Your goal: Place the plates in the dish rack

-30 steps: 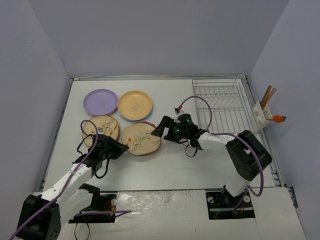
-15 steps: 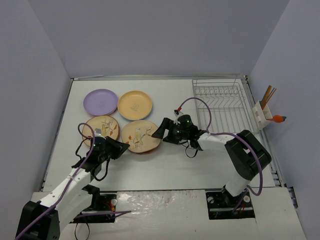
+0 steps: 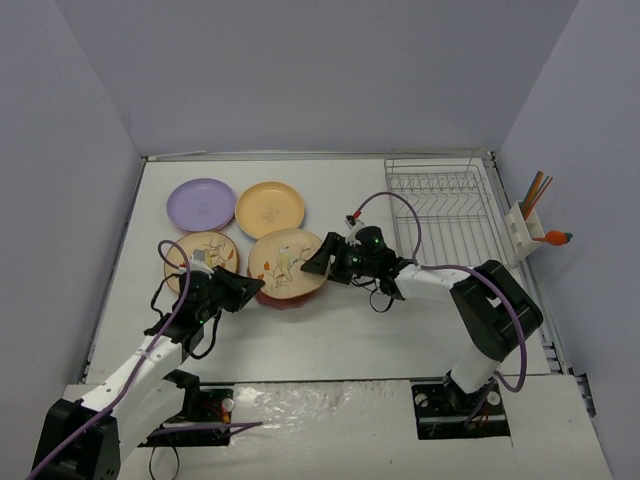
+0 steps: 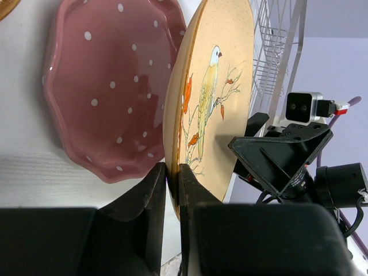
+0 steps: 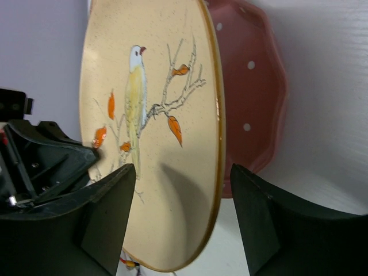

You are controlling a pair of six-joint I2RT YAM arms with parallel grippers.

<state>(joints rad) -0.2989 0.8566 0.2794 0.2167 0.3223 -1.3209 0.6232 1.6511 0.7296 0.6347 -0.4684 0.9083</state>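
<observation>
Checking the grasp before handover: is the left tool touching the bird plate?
Touching. The left wrist view shows the left tool shut on the bird plate at its lower rim, one finger pressed against each face.

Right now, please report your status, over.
Left gripper shut on bird plate, tilted up. Right gripper open around its other edge. Pink dotted plate lies beneath it.

White table (image 3: 340, 335), pale walls (image 3: 300, 70), orange-handled utensil (image 3: 556, 238)
</observation>
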